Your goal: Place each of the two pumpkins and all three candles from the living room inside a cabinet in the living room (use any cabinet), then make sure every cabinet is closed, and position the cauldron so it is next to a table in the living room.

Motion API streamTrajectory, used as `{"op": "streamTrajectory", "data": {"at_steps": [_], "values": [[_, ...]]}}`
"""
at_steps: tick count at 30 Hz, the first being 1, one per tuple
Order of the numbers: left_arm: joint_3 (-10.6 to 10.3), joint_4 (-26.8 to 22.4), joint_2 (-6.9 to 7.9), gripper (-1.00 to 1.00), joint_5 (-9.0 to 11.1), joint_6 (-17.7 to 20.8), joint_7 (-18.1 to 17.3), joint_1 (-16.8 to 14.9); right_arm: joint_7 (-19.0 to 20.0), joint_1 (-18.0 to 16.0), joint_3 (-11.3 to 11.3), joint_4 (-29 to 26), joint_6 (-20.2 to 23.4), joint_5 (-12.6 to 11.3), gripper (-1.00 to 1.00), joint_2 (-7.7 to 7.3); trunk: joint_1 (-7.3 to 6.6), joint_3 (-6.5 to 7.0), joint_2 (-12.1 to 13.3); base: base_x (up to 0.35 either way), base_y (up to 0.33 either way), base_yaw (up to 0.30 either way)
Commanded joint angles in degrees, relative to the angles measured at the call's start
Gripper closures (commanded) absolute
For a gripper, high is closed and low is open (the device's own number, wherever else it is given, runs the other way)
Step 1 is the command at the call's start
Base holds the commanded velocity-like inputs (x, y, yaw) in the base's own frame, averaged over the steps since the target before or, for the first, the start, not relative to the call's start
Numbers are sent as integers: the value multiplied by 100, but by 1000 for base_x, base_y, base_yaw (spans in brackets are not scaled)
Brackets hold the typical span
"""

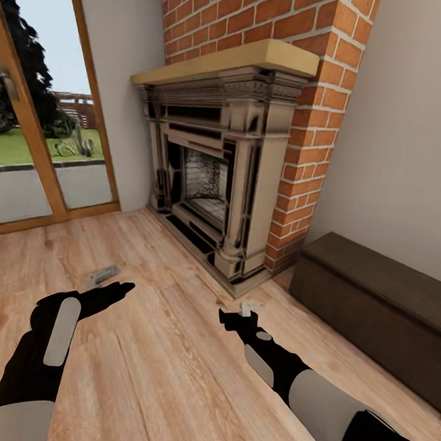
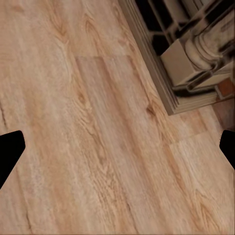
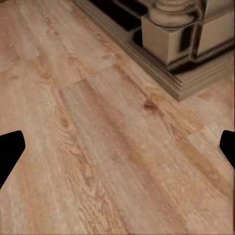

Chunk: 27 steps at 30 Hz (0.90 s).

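Observation:
The cabinet [image 1: 372,303], a long low dark brown wood unit, stands against the wall to the right of the fireplace, and its front looks shut. My left gripper [image 1: 102,278] hovers over the bare wood floor at the left, open and holding nothing. My right gripper [image 1: 247,309] hangs above the floor near the fireplace's front corner, also open and holding nothing. In the left wrist view the black fingertips [image 2: 10,152] sit far apart at the frame's sides, and so do the fingertips [image 3: 10,149] in the right wrist view. The pumpkins, candles, cauldron and table are out of view.
A stone fireplace [image 1: 217,181] with a brick chimney [image 1: 319,122] stands straight ahead, and its plinth [image 2: 196,63] [image 3: 186,44] juts onto the floor. A wood-framed glass door [image 1: 34,161] is at the left. Light plank floor [image 1: 157,374] spreads under both arms.

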Motion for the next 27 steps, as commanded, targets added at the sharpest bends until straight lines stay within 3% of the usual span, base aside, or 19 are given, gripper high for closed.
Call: {"op": "streamTrajectory", "data": {"at_steps": [1,27], "values": [[2,-6,2,-100,61,21,50,-2,-31,-9,46,2,-31,-60,-100,0,1,-6,-2,191,165,-270],[2,0,2,-100,70,21,50,0,-29,-9,34,10,-31,-72,-100,7,1,-6,-2,153,129,-271]]}}
